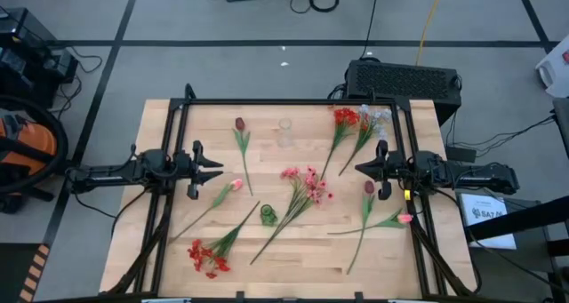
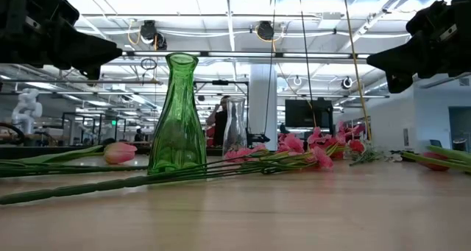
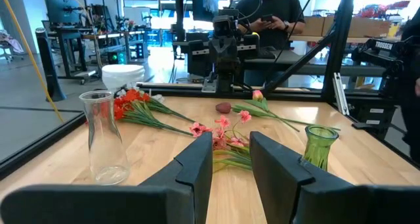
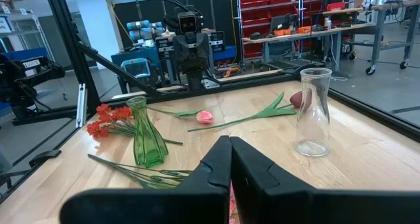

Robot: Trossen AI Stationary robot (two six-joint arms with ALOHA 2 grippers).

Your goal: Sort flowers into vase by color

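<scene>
Flowers lie flat on the wooden table in the high view: a maroon tulip (image 1: 239, 123), a pink tulip (image 1: 236, 185), a red cluster (image 1: 206, 259), a pink spray (image 1: 307, 180), another red cluster (image 1: 345, 116), a whitish-lavender spray (image 1: 378, 116), a second maroon tulip (image 1: 369, 187) and a second pink tulip (image 1: 404, 219). A green vase (image 1: 268, 216) and a clear vase (image 1: 285, 130) stand upright. My left gripper (image 1: 220, 169) hovers open at the table's left, above the surface. My right gripper (image 1: 357, 169) hovers shut at the right, facing it.
Black frame rails (image 1: 284, 101) run along the table's far edge and down both sides. The green vase (image 2: 176, 118) stands near the table's middle, with long stems lying around its base. A person (image 3: 275, 20) stands beyond the table's right side.
</scene>
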